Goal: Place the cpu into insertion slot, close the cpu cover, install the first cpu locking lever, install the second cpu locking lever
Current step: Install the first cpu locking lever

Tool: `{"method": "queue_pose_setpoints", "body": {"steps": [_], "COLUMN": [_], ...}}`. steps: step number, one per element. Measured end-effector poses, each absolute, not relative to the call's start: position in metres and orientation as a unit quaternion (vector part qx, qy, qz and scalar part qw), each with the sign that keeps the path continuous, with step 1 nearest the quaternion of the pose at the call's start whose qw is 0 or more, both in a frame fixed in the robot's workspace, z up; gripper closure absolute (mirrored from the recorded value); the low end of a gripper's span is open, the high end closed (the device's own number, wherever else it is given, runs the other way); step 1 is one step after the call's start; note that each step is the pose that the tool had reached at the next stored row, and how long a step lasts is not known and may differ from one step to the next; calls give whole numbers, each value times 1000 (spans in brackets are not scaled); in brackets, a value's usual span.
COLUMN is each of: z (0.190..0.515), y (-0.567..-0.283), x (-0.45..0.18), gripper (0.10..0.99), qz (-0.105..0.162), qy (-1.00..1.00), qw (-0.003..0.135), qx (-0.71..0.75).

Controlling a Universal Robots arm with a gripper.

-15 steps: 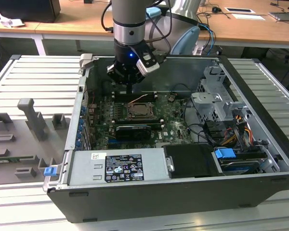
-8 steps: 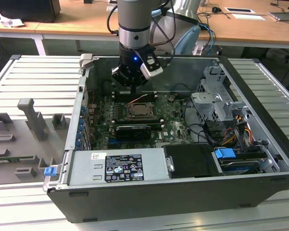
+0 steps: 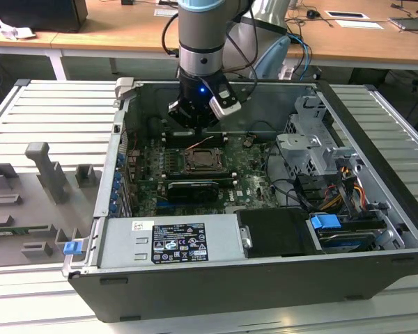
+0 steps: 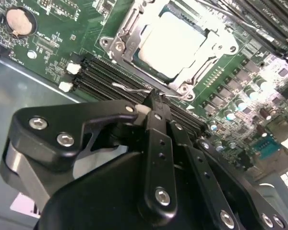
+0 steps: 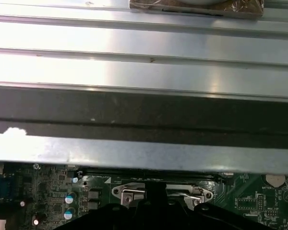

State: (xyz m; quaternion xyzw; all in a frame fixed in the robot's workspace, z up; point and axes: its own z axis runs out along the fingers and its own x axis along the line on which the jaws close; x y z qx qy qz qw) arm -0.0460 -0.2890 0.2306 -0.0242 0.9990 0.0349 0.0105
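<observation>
One claw (image 4: 156, 103) works inside the open computer case (image 3: 376, 229), lowered just behind the slot (image 3: 202, 161) on the green board (image 4: 53, 43). In the second wrist view its fingers (image 4: 158, 139) stand pressed together, their tips at a thin wire lever (image 4: 134, 88) along the slot's edge, not pinching it, since they are shut on nothing. Seated in the slot, the cpu (image 4: 170, 43) shows its pale face through the cover (image 4: 129, 36), which lies flat over it. From the look of it, lever work is in hand.
</observation>
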Motion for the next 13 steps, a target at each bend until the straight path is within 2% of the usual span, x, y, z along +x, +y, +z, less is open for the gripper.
{"method": "queue_pose_setpoints", "body": {"steps": [13], "z": [218], "y": [-283], "x": [-33], "gripper": [980], "qz": [35], "qy": [999], "qw": [10], "qx": [-24]}}
